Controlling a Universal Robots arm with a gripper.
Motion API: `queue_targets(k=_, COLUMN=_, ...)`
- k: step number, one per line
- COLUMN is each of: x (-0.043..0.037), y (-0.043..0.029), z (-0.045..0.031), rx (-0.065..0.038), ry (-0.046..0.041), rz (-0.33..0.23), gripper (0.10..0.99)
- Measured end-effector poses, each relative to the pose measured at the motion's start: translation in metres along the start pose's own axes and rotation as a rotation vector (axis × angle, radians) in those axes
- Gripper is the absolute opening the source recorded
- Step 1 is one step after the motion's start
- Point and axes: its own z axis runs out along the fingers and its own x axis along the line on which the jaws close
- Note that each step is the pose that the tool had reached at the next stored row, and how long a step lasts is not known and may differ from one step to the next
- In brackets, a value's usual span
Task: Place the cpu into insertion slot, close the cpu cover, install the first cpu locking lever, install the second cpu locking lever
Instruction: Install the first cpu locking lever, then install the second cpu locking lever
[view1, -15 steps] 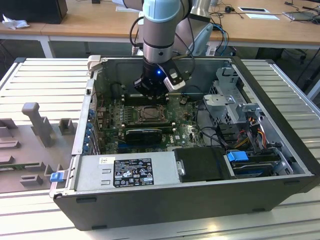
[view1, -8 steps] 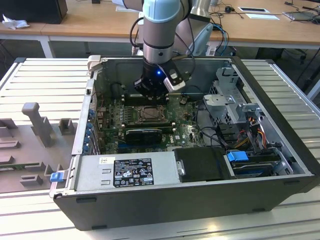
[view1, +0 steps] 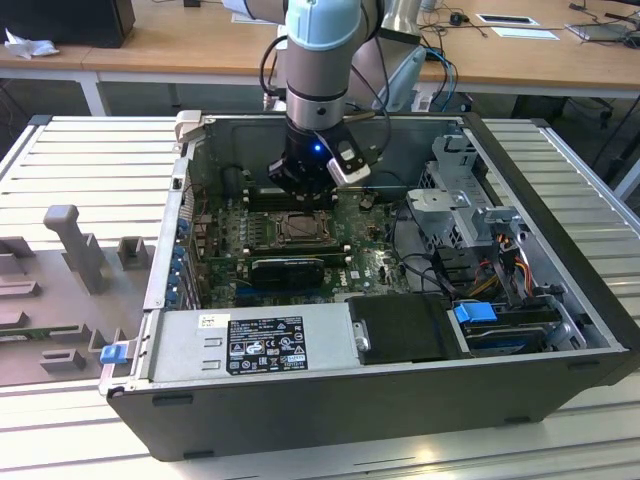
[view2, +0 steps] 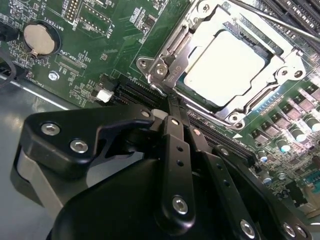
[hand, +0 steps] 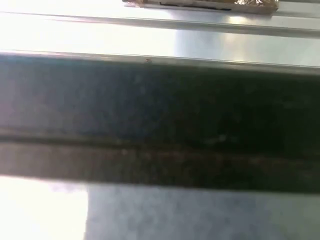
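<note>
The cpu (view2: 225, 62), a pale silvery square, lies in the insertion slot (view2: 235, 117) on the green board. The cpu cover (view2: 197, 25) lies flat over it as a metal frame around the chip's edges. A thin metal lever rod (view2: 292, 27) runs along the socket's far side. My gripper (view2: 172, 102) is shut, its tips together just beside the socket's corner hinge (view2: 159, 70), with nothing visible between them. In the exterior view the gripper (view1: 300, 188) hangs over the back edge of the insertion slot (view1: 298, 230) inside the open computer case.
Black memory slots (view2: 220, 140) run under the fingers, and a coin battery (view2: 39, 39) sits further off. The case walls (view1: 165, 250), a power supply (view1: 250, 345), a drive cage (view1: 470, 200) and cables (view1: 500, 270) surround the board. Grey fixtures (view1: 75, 245) stand on the exterior view's left.
</note>
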Motion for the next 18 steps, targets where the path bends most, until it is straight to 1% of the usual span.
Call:
queue_targets(k=2, x=0.0000, y=0.0005, z=-0.0059, rx=0.001, ry=0.0006, rz=0.000, gripper=0.106)
queue_targets(k=4, x=-0.0001, y=0.0018, z=-0.0180, rx=0.001, ry=0.0007, rz=0.000, gripper=0.106)
queue_targets(k=6, x=-0.0002, y=0.0016, z=-0.0186, rx=0.001, ry=0.0005, rz=0.000, gripper=0.106)
queue_targets(k=10, x=0.0001, y=-0.0015, z=-0.0190, rx=0.001, ry=0.0008, rz=0.000, gripper=0.106)
queue_targets(k=18, x=0.0002, y=-0.0035, z=-0.0192, rx=0.001, ry=0.0008, rz=0.000, gripper=0.106)
